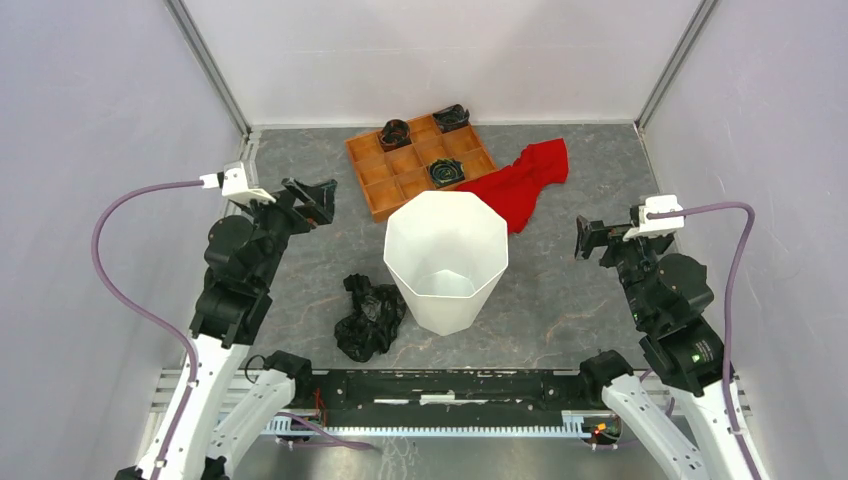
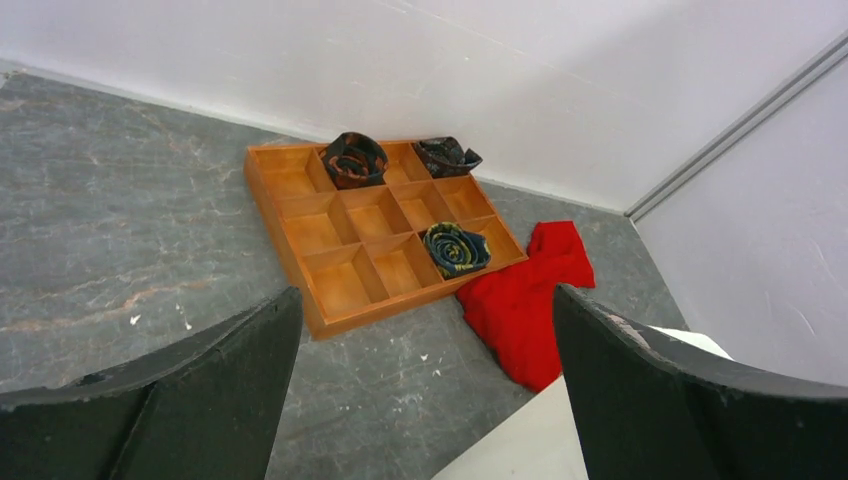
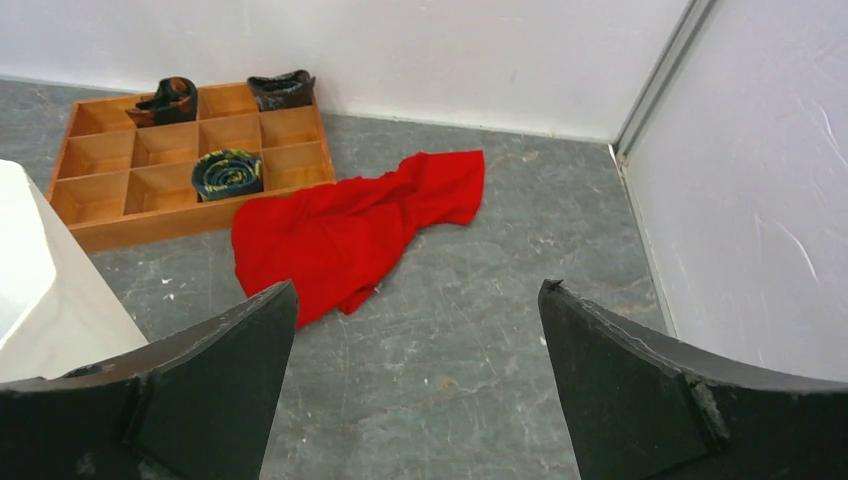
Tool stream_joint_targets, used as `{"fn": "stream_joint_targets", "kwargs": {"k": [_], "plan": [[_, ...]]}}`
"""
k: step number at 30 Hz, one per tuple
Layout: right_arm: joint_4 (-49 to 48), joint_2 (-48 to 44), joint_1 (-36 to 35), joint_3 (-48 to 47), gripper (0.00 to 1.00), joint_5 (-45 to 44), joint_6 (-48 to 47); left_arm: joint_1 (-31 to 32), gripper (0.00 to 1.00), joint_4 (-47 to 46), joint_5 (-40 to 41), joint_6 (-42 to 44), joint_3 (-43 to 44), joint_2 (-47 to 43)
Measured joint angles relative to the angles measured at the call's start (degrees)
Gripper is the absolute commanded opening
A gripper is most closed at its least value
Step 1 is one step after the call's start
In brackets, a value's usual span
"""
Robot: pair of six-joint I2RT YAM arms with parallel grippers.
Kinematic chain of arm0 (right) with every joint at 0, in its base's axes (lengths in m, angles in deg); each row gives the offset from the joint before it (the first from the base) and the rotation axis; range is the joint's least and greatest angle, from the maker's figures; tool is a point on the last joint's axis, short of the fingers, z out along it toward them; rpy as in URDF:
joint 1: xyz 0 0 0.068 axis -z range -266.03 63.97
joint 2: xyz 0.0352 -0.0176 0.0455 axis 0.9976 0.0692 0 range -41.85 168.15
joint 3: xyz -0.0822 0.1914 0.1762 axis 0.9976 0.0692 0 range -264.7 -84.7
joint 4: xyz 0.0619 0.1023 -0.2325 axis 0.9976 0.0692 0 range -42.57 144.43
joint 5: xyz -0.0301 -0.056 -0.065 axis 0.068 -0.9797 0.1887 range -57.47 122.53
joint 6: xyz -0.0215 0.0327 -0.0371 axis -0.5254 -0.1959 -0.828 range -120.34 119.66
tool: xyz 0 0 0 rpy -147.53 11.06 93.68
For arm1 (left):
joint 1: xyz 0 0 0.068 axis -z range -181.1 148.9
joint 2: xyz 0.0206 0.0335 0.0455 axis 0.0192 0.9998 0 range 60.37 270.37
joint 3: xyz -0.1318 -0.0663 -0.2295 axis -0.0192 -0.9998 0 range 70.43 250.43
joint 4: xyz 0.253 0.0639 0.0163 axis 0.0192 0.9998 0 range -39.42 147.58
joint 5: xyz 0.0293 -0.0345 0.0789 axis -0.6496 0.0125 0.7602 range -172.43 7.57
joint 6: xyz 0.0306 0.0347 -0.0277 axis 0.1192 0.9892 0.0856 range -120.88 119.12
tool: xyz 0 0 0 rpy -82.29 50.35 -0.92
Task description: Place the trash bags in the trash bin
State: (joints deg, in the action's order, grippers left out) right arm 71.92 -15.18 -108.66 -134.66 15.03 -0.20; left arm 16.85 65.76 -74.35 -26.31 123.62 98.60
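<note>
- Trash bags (image 1: 368,318) lie crumpled on the counter (image 1: 560,300), just beside the trash bin (image 1: 440,310) on your left arm's side; the bin's upright, mouth open for the drop.
- Left tool (image 2: 425,300) and right tool (image 3: 417,290) hang spread, empty, flanking it.

trash bin (image 1: 446,262) blocks my centre | trash bags (image 1: 368,317) just left of it | tray (image 1: 360,180), red cloth (image 1: 520,180) crowd behind | bare tabletop (image 1: 560,300) right: room for my right end effector (image 1: 583,238)
</note>
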Motion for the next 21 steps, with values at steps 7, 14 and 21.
{"fn": "stream_joint_targets", "kwargs": {"k": [7,14,21], "plan": [[2.89,-0.26,3.52,0.17,0.98,2.14,1.36,-4.68,1.00,-6.67,-7.02,0.35,-2.08,1.18],[4.90,1.29,4.52,0.85,0.98,3.58,3.72,-6.23,1.00,-11.32,-12.22,0.92,-2.27,2.64],[6.95,6.25,4.83,1.07,0.98,11.91,8.48,-6.38,1.00,-10.29,-15.26,0.87,-2.27,4.61]]}}
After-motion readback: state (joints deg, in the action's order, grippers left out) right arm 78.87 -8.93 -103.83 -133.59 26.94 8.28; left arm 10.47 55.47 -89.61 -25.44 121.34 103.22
